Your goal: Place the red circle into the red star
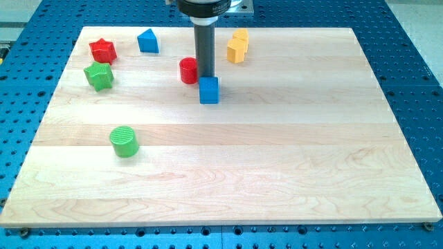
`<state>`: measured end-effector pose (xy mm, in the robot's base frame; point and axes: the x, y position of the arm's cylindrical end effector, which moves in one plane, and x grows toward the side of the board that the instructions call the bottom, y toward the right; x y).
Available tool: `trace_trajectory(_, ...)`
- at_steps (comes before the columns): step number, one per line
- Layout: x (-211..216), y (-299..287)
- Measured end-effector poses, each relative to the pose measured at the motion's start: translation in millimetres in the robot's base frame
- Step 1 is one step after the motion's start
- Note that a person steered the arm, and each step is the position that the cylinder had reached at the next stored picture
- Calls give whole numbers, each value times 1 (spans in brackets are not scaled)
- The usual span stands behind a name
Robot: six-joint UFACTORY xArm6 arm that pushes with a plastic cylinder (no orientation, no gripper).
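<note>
The red circle (pixel 188 70) stands on the wooden board (pixel 228 173) near the view's top centre. The red star (pixel 102 50) lies at the view's top left, well apart from the circle. My dark rod comes down from the view's top and my tip (pixel 205 76) ends just right of the red circle, close to it or touching it; I cannot tell which. A blue cube (pixel 209 90) sits right below my tip and hides its very end.
A green star-like block (pixel 99 76) lies just below the red star. A blue triangular block (pixel 147 41) sits between the star and circle, higher up. Yellow blocks (pixel 237 47) stand right of the rod. A green cylinder (pixel 124 142) is at the left middle.
</note>
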<state>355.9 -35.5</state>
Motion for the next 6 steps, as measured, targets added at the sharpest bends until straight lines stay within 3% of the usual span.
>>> trace_trajectory(1, -10, -22)
trace_trajectory(3, -39, -14)
trace_trajectory(4, -56, -75)
trace_trajectory(6, -32, -95)
